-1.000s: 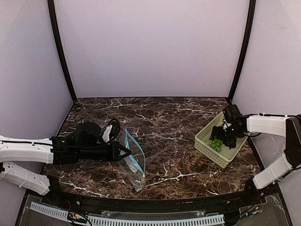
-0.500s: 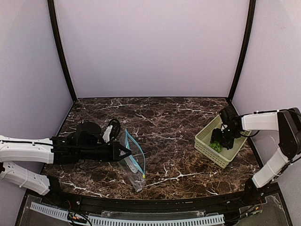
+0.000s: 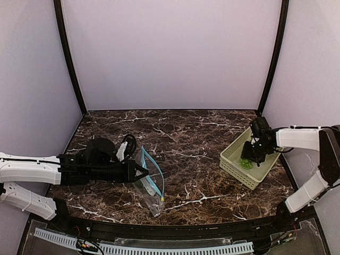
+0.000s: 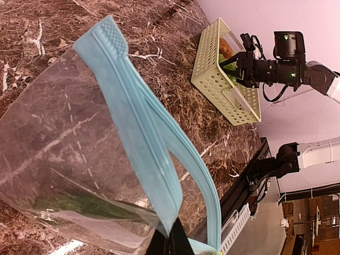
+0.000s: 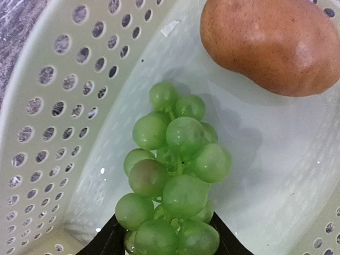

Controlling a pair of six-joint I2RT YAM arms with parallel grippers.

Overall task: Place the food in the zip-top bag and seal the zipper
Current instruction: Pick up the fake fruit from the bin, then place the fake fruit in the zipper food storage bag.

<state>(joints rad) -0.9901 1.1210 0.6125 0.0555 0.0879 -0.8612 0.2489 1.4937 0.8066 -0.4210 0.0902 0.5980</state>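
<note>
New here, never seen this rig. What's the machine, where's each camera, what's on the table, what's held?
Two robot arms are bolted at the near edge of a dark marble table. The wide picture comes from a fixed camera above and behind them: left arm on the left, right arm on the right. The other two come from a small camera on each wrist. The left arm's jaws are shut on a clear zip-top bag, pinching it at its teal zipper; the bag's mouth stands open. On the right sits a pale green basket holding the food: a bunch of green grapes and a brown-orange potato-like oval. The right arm's jaws reach into the basket and sit either side of the grapes; whether they grip yet cannot be told.
</note>
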